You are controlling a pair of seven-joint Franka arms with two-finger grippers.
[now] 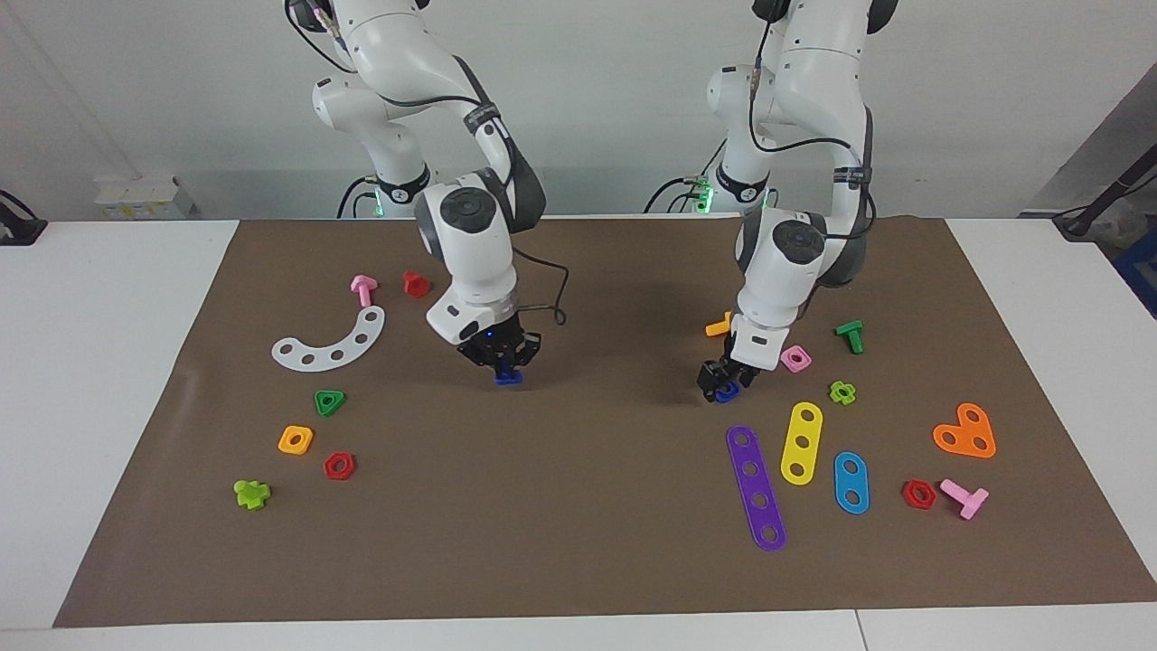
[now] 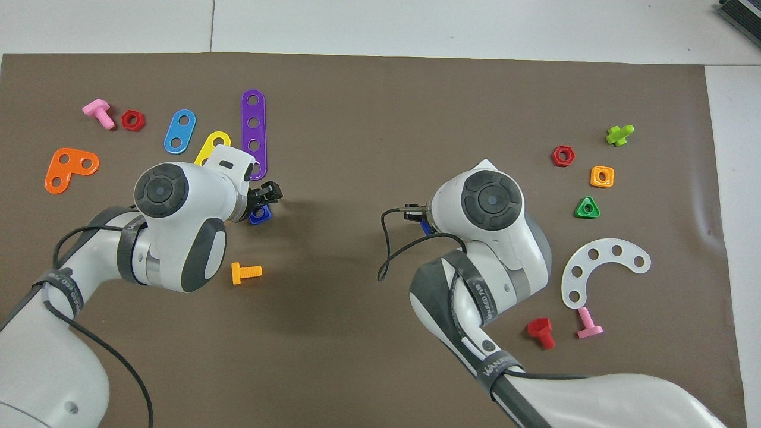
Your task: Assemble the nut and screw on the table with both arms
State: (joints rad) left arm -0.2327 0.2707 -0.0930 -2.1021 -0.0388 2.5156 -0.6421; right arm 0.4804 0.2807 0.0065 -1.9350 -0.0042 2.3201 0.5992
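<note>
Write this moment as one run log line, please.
left end effector: low at blue piece | right end effector: holding blue piece above mat | parts apart | not joined

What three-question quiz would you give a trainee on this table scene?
1. True or false: the green triangular nut lies toward the left arm's end of the table.
2. What colour is the small part under the left gripper and in the right gripper? A red, B blue, C pink.
3. Fill in: ___ red hex nuts lie on the mat.

Key
1. False: the green triangular nut lies toward the right arm's end.
2. B: one blue part is under the left gripper, another in the right.
3. Two: one at the right arm's end, one at the left arm's.
</note>
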